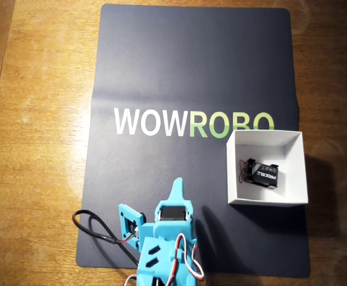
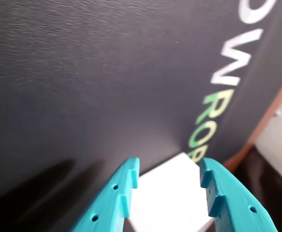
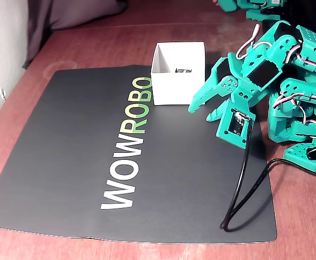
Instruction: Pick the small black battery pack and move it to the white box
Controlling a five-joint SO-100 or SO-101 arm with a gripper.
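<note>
In the overhead view, the small black battery pack with white lettering and thin wires (image 1: 263, 173) is already lying inside the square white cardboard box (image 1: 237, 173), which is sitting on the right side of the dark mat printed WOWROBO (image 1: 161, 71). The turquoise plastic two-finger gripper (image 1: 176, 189) is hanging over the mat near its bottom edge, well apart from the box, and a black cable (image 1: 96, 229) is looping off the mat to the left of the arm. Judging from this, the placing looks done, so the main hazard is anything that disturbs the box.

In the wrist view, the gripper (image 2: 169, 176) is showing its fingers (image 2: 124, 193) parted with nothing between them; the white box (image 2: 167, 193) is appearing in the gap beyond them, lower in the frame. If the arm were swinging toward the box from here, a fingertip could be catching its wall and sliding or tipping it, since light card has little to anchor it.

In the fixed view, the gripper (image 3: 198, 105) is pointing its tips down at the mat and sitting near the box's right wall, apart from it. The cable (image 3: 242, 184) is trailing across the mat (image 3: 65, 146); I judge it could be snagging the mat's edge as the arm folds back, dragging mat and box together.
</note>
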